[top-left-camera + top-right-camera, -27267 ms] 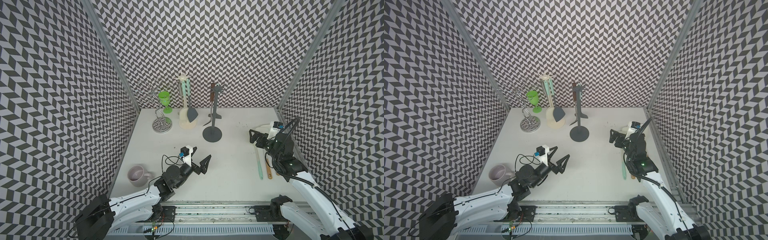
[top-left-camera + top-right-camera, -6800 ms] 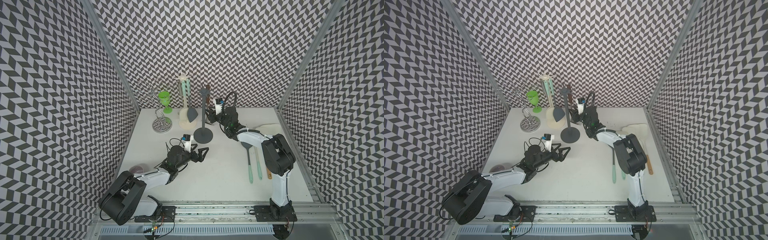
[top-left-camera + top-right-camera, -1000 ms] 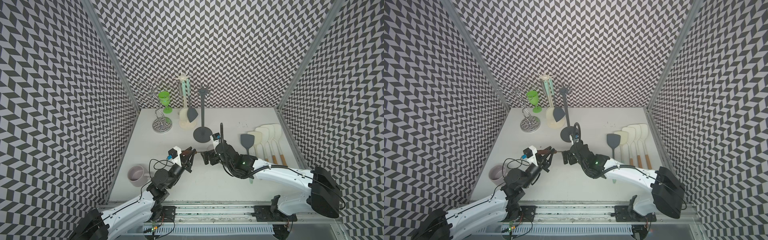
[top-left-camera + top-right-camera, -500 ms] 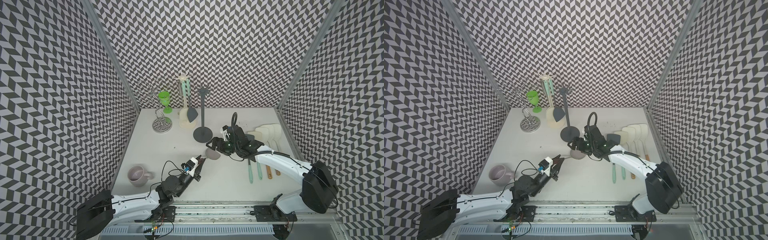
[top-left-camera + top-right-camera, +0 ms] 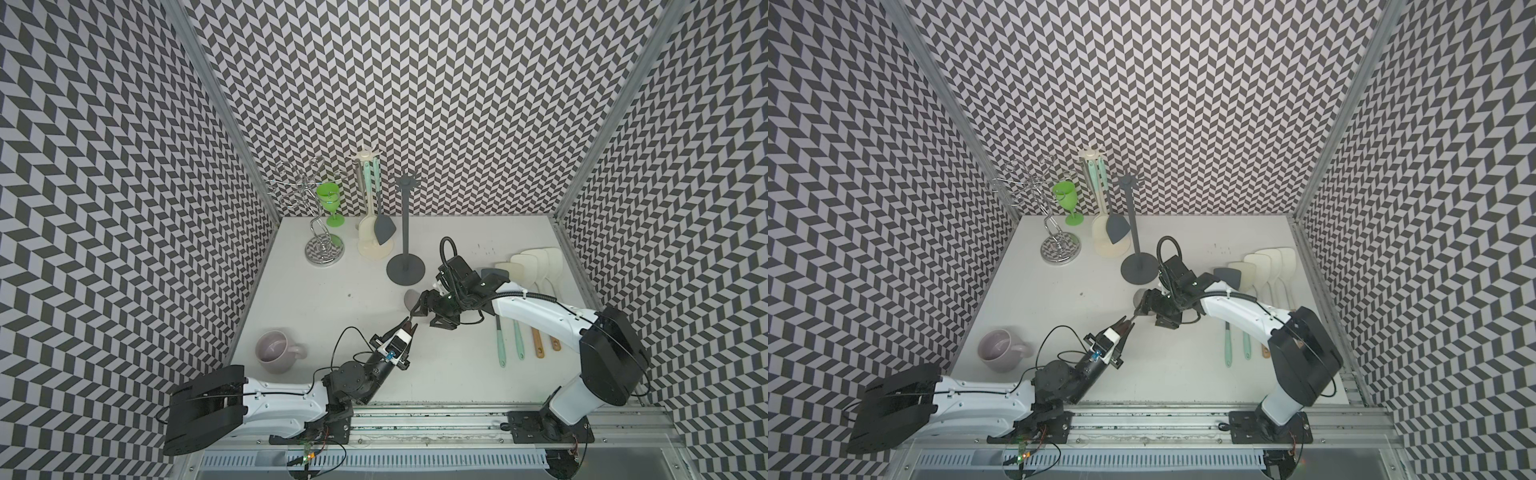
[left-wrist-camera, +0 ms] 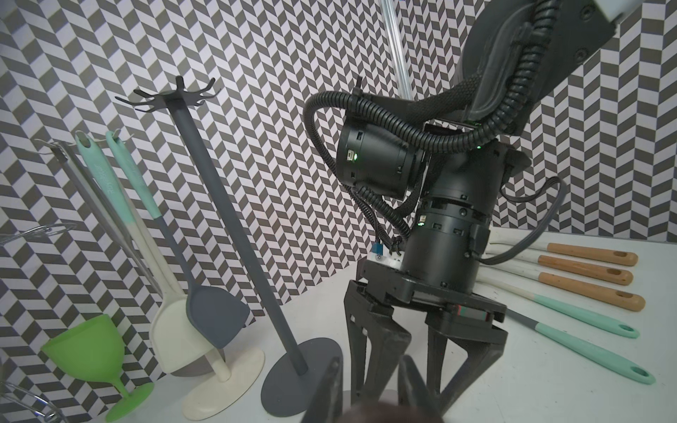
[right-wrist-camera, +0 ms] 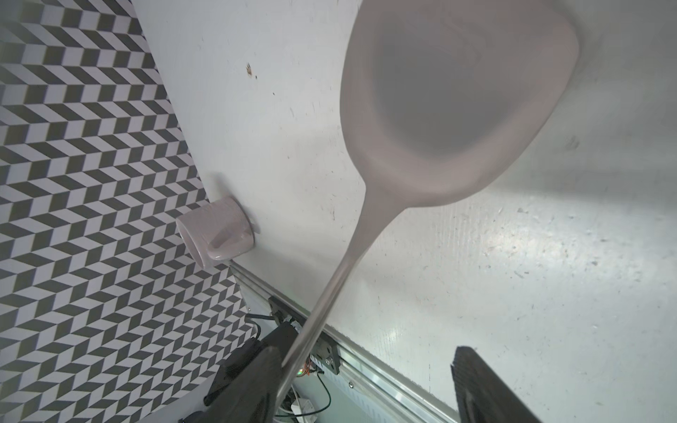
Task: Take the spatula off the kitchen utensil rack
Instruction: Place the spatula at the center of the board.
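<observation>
The spatula has a taupe-grey head (image 5: 410, 298) (image 5: 1139, 297) and a thin shaft ending in a brown handle. It hangs low over the middle of the table, off the dark grey utensil rack (image 5: 405, 232), whose hooks are bare. My left gripper (image 5: 409, 330) (image 5: 1125, 324) (image 6: 370, 366) is shut on the brown handle end. My right gripper (image 5: 428, 320) (image 5: 1152, 316) (image 7: 366, 353) stands open astride the shaft just behind the head. In the right wrist view the shaft (image 7: 329, 293) rests against one finger (image 7: 256, 384), and the other finger is well clear.
A cream rack (image 5: 365, 199) at the back holds several utensils. Beside it are a green goblet (image 5: 330, 199) and a wire stand (image 5: 322, 245). A mauve mug (image 5: 276, 351) sits front left. Several spatulas (image 5: 528, 282) lie in a row on the right.
My right gripper has moved toward the front, onto the spatula's shaft, and its jaws have narrowed. The left gripper keeps its hold on the handle.
</observation>
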Action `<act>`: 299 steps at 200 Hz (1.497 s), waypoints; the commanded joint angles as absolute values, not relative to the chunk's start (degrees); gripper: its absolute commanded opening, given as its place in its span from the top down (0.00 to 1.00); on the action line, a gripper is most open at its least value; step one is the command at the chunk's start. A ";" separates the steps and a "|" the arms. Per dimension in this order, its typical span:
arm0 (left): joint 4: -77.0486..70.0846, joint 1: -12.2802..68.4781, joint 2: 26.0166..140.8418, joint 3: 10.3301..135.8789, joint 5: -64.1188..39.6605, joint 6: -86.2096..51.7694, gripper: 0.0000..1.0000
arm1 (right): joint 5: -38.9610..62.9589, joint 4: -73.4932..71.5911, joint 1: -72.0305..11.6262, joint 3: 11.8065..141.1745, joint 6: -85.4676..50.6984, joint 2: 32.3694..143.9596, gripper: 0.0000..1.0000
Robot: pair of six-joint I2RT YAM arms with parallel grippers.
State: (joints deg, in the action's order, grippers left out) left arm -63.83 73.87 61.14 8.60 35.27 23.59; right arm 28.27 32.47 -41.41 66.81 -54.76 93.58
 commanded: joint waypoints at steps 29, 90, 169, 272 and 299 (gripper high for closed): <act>-69.65 75.00 59.44 10.28 35.89 26.31 1.00 | 27.36 36.50 -43.67 73.14 -57.16 96.84 0.29; -69.70 75.32 59.39 10.19 35.47 26.13 1.00 | 25.86 39.51 -45.17 78.34 -58.56 99.01 0.59; -70.80 75.85 59.45 9.89 36.06 27.10 1.00 | 24.59 42.51 -46.14 82.25 -58.03 101.63 0.68; -69.93 76.42 57.38 9.44 35.24 24.89 0.69 | 21.40 46.47 -45.41 88.64 -57.65 104.26 1.00; -69.33 76.39 56.15 9.05 34.29 22.87 0.31 | 18.63 46.39 -44.07 88.78 -58.01 103.24 1.00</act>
State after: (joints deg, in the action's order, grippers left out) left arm -62.81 76.82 58.94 8.51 34.30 28.88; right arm 24.16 48.27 -45.30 87.74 -64.20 105.34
